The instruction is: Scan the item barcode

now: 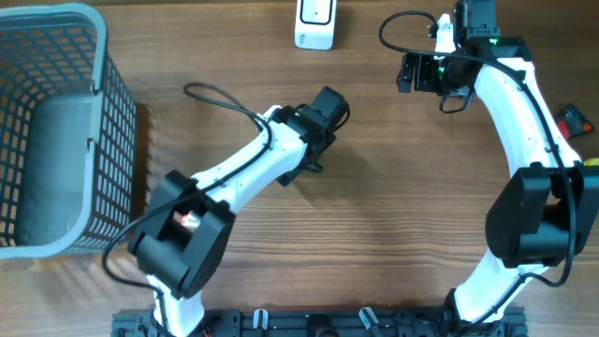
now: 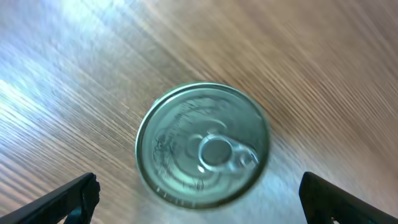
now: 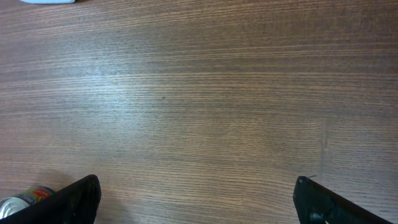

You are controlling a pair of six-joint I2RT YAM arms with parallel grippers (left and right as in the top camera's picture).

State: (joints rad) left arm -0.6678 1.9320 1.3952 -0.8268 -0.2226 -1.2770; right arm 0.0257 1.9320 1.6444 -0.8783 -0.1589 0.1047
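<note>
Left wrist: left gripper [image 2: 199, 190] hung spread wide above upright can [image 2: 202, 144], centre of table [image 2: 311, 50]. Right gripper [image 3: 196, 190] spread too, held nothing, far right. Risk: smooth round can could slip or tip if fingers [image 2: 68, 199] closed off-centre.

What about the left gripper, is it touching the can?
Apart. Left wrist view shows bare wood between the can and both fingers of the open left gripper.

Can [image 2: 203, 144] beneath left hand [image 1: 328, 110]; basket [image 1: 117, 122] left
</note>
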